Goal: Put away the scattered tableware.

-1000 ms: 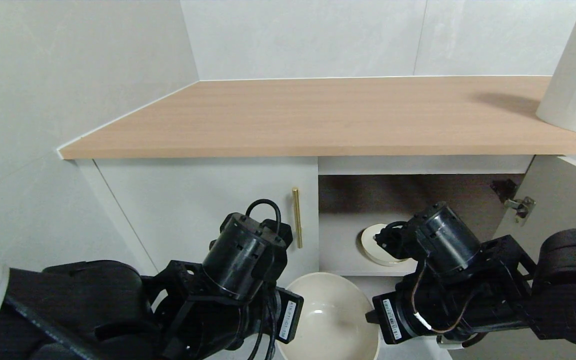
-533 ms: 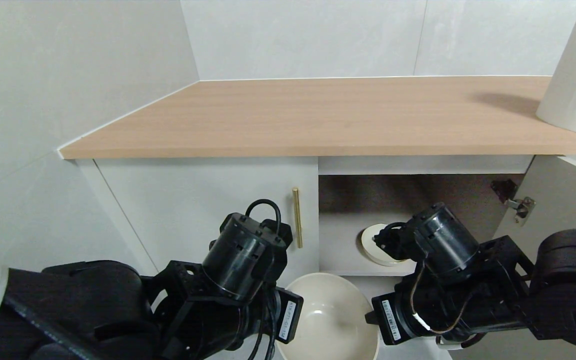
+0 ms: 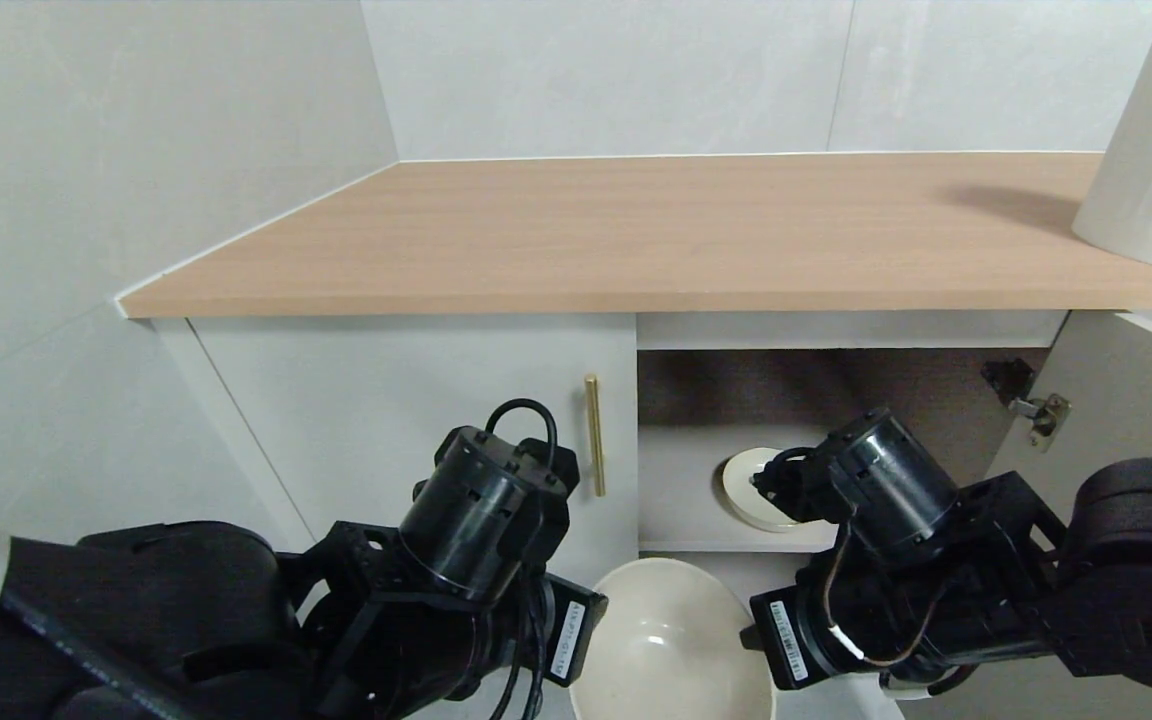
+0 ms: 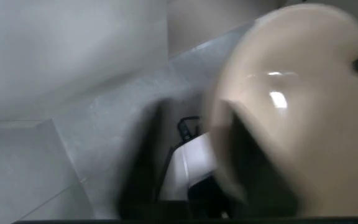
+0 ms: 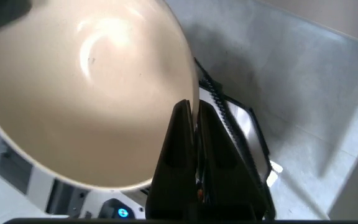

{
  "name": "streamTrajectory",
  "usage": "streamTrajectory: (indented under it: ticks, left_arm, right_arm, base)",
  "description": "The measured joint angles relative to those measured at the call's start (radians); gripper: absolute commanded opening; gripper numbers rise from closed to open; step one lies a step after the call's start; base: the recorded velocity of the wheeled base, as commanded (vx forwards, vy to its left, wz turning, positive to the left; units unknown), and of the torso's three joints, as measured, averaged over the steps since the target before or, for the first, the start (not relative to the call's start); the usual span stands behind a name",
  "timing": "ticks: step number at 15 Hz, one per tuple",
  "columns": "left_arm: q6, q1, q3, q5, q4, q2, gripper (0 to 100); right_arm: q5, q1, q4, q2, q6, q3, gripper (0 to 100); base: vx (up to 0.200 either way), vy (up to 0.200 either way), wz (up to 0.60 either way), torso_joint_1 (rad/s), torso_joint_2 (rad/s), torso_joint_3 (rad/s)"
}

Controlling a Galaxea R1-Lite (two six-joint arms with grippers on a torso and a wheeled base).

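Cream bowl [image 3: 671, 650]: rim pinched in right hand [image 5: 193, 118] (left hand [image 4: 227, 146] grip too blurred to tell), sunk slightly lower before open cabinet [image 3: 696, 480], stowing apparently underway.

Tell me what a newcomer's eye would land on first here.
A cream bowl held low between both arms, the right claw pinching its rim. Behind it, the open cabinet shows a small white dish on its shelf; a white lampshade sits on the wooden counter above.
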Motion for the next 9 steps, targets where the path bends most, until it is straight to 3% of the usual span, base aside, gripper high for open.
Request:
streamTrajectory:
  ticks: [6,9]
  left_arm:
    - [-0.001,-0.001,0.003,0.0,-0.046,-0.001,100]
    - [-0.004,0.0,0.009,0.019,-0.095,-0.002,100]
  right_arm:
    - [-0.004,0.001,-0.005,0.009,0.0,0.001,0]
    - [-0.119,-0.003,-0.035,0.037,0.002,-0.001,0]
  base:
    - [0.0,0.0,0.0,0.0,0.0,0.0]
    - [0.0,0.0,0.0,0.0,0.0,0.0]
